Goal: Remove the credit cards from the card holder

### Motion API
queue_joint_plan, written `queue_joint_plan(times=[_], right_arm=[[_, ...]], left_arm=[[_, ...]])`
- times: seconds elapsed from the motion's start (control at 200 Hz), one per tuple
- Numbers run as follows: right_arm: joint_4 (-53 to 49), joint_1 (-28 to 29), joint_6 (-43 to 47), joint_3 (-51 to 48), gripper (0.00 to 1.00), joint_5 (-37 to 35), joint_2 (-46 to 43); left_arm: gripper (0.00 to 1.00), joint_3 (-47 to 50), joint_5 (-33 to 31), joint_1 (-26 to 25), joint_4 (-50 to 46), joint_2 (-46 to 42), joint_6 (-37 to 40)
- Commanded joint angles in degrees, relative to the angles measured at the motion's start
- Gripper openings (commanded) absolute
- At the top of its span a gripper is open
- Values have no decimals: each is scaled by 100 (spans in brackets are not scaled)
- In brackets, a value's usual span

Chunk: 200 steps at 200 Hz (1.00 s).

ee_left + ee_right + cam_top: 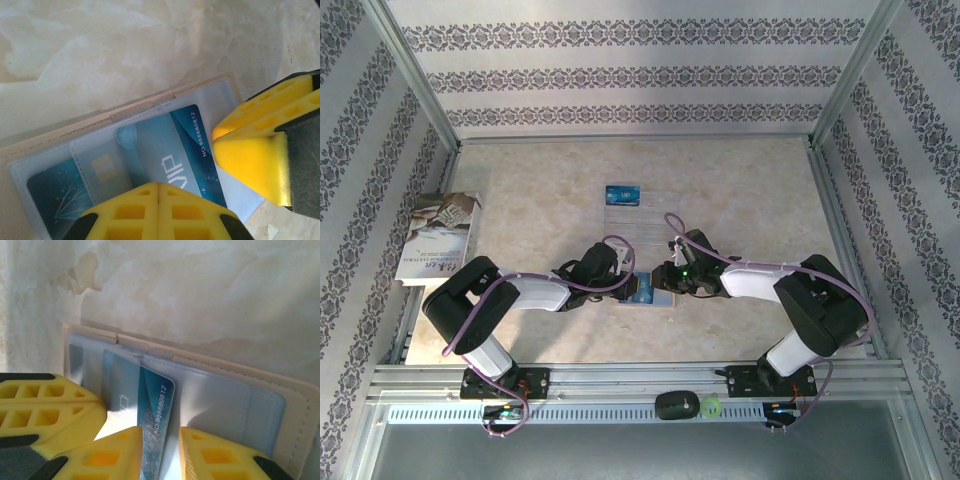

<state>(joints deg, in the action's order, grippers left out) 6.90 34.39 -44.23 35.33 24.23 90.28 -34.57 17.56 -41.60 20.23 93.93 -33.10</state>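
Across the blue credit card (187,142) runs VIP, NO 88880812.

Left gripper (158,186) and right gripper (161,432) meet over the flat tan folding card holder (646,293), the right still part open over its bright blue plastic card (159,400): no passage between them. A clear plastic tray (645,225) lies just beyond. A pale paperback book (438,235) blocks the left edge. The beige marbled tabletop (750,180) is open at far right.

The left arm (520,297) and right arm (765,280) have white shells, black joints and purple cables (670,217); fingers (132,212) are yellow with square cut-outs.
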Motion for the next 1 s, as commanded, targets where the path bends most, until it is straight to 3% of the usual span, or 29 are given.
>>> queue_joint_plan(times=[0.0, 0.155, 0.275, 0.5, 0.794, 0.994], right_arm=[[115, 94, -85, 174, 26, 76, 181], [200, 107, -138, 202, 24, 87, 369], [400, 160, -165, 215, 16, 241, 425], [200, 42, -182, -22, 0, -139, 177], [-215, -233, -83, -497, 0, -494, -565], [-521, -418, 226, -432, 0, -381, -1258]], left_arm=[[5, 240, -102, 3, -477, 108, -65], [5, 240, -74, 7, -459, 117, -64], [5, 230, -53, 12, -458, 135, -56], [5, 277, -69, 38, -485, 64, -73], [6, 326, -43, 78, -438, 38, -98], [12, 192, 115, 225, -395, -427, -33]])
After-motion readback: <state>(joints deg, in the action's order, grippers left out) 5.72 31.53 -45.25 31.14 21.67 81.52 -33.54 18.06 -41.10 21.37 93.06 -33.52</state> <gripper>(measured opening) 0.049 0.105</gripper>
